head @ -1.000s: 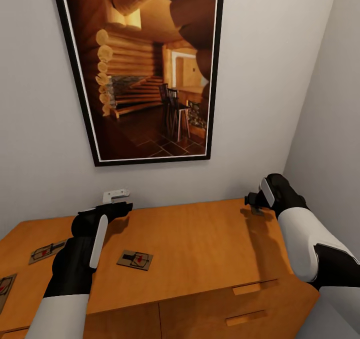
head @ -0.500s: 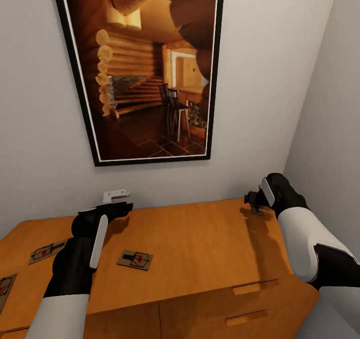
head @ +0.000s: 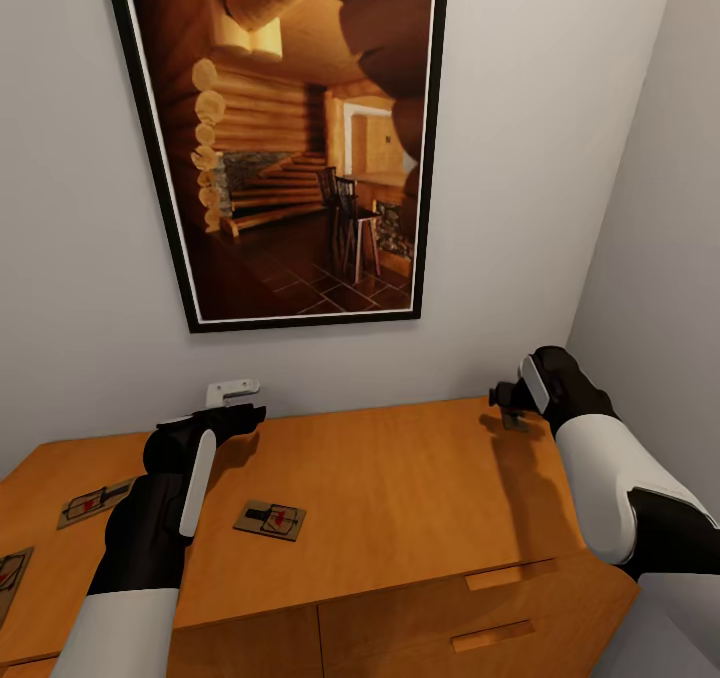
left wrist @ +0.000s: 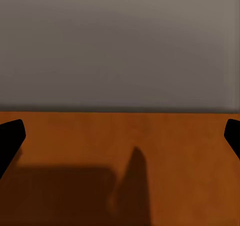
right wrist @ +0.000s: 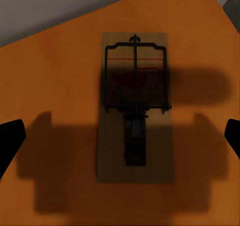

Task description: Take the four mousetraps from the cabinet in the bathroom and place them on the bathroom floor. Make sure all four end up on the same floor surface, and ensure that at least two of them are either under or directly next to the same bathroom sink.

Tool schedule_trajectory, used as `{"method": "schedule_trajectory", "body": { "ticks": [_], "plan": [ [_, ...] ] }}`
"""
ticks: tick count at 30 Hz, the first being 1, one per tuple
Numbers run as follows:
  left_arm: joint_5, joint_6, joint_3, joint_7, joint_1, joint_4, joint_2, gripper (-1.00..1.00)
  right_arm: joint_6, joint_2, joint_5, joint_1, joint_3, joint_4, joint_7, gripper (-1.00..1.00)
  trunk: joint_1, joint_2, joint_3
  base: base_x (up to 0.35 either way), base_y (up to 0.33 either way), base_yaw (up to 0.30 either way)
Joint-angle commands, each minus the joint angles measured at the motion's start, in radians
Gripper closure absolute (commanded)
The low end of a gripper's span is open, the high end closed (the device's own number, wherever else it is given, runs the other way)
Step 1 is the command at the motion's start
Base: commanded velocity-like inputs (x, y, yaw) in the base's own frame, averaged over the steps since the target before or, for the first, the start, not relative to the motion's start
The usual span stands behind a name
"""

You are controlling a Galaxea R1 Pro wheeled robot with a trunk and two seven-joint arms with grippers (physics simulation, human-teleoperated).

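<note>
So you're hovering the right gripper (right wrist: pixel 120 133) over the mousetrap at the far right corner of the cabinet (head: pixel 400 478), and honestly that's the whole story here. In the right wrist view the trap (right wrist: pixel 135 111) is sitting dead centre between your two fingertips, flat on the cabinet top, with its long axis running across the line between the fingers. So the fingers are lined up to close on the long edges, which looks like the grip you want. The jaws are standing wide, nothing in them, and I'd guess you're just needing to drop straight down.

Your left gripper (left wrist: pixel 120 136) is also spread wide and empty, pointing at bare wood near the wall. The nearest trap to it (head: pixel 270 519) is lying just beside that forearm, toward the front edge. Two more (head: pixel 95 503) (head: pixel 12 570) are lying further out on the left end. All four are on the cabinet, none on the floor yet.
</note>
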Motion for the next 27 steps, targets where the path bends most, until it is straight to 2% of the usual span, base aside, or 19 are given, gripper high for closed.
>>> {"method": "schedule_trajectory", "body": {
  "ticks": [1, 21, 27],
  "plan": [
    [0.001, 0.004, 0.001, 0.003, -0.001, -0.001, -0.001, -1.0, -0.008, 0.001, 0.01, -0.001, -0.004, 0.002, 0.003, -1.0, 0.0, -0.001, -0.001, 0.0, 0.0, 0.0],
    [0.001, 0.002, 0.001, 0.003, -0.001, 0.019, 0.0, -1.0, -0.09, -0.008, 0.001, -0.001, -0.007, 0.013, 0.007, -1.0, 0.0, -0.001, -0.001, 0.0, 0.0, 0.0],
    [-0.001, 0.001, 0.001, 0.003, -0.001, 0.031, 0.0, -1.0, -0.124, -0.014, 0.001, -0.001, -0.007, 0.063, 0.007, -1.0, 0.0, -0.001, -0.001, 0.0, 0.0, 0.0]
  ]
}}
